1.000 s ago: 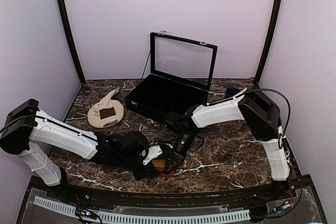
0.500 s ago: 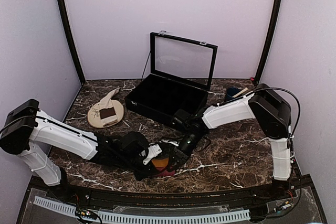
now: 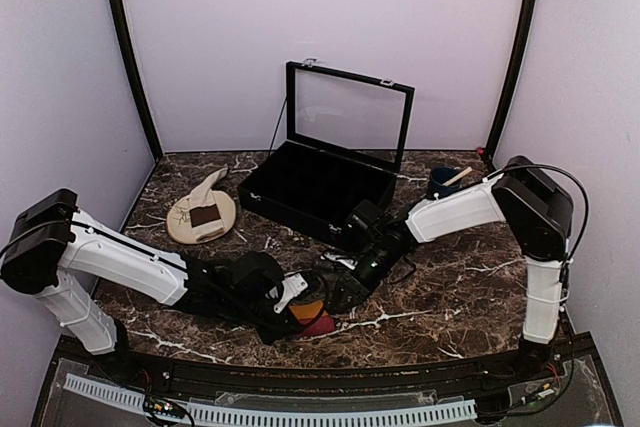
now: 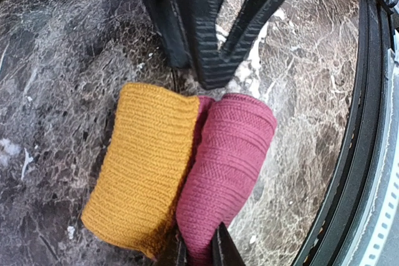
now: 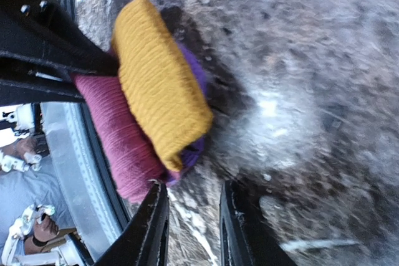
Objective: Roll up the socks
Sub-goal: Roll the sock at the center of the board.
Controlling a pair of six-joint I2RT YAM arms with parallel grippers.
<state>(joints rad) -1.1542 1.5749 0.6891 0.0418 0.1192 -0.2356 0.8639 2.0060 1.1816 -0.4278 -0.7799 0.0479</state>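
The magenta sock (image 4: 227, 160) lies rolled up near the table's front edge, its orange end (image 4: 142, 166) wrapped beside it and a bit of purple (image 5: 194, 144) showing. My left gripper (image 4: 201, 252) is shut on the roll's magenta edge. My right gripper (image 5: 193, 232) is open just off the roll (image 3: 312, 315), with nothing between its fingers (image 5: 154, 225). The cream sock (image 3: 207, 190) with its brown band lies flat at the far left.
The cream sock rests on a round beige plate (image 3: 182, 224). An open black case (image 3: 318, 185) with a glass lid stands at the back centre. A blue cup (image 3: 441, 180) sits at the back right. The table's black front rail (image 4: 368, 123) runs close by the roll.
My right gripper has opened, let go of the roll and drawn back to the right. The left gripper keeps its hold and the roll stays in place.
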